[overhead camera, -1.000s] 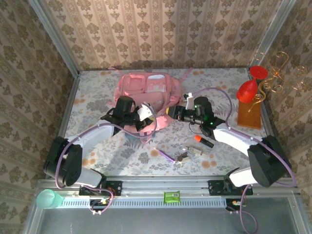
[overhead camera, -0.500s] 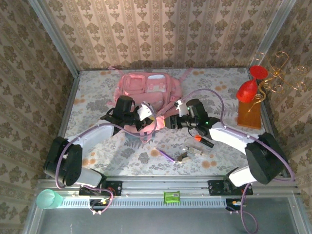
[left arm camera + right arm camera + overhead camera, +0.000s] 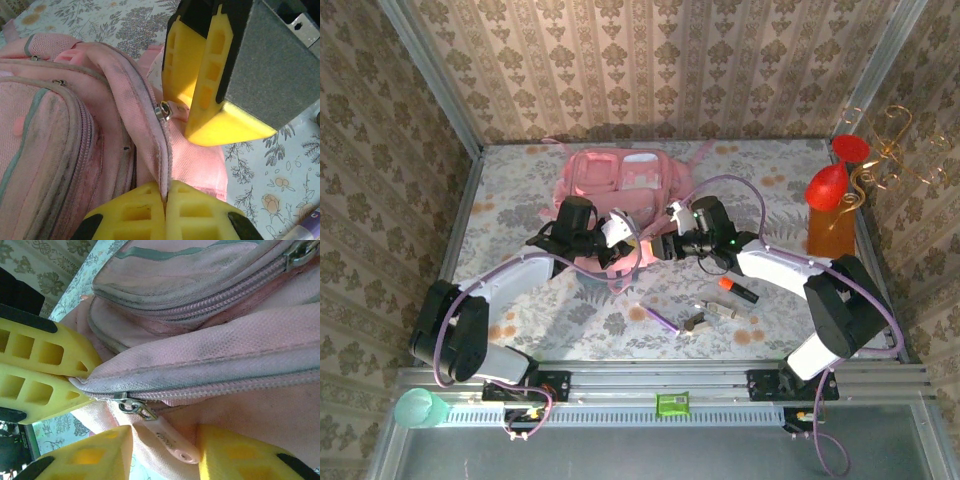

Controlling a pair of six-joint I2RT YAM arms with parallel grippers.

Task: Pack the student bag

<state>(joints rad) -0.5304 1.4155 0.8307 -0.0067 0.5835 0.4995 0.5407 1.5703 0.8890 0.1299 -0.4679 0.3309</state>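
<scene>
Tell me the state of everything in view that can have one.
student bag, lying front-up, zip closed beside the slider.
left gripper, shut on the bag's zip edge.
right gripper, open, fingers either side of the zip pull.

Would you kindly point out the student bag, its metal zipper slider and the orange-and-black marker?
student bag [image 3: 620, 185]: top external view, on its front pocket.
metal zipper slider [image 3: 131, 406]: right wrist view, on its ring.
orange-and-black marker [image 3: 740, 291]: top external view, on its black barrel.

Left fingers [image 3: 145, 215] together, right fingers [image 3: 90, 455] apart
</scene>
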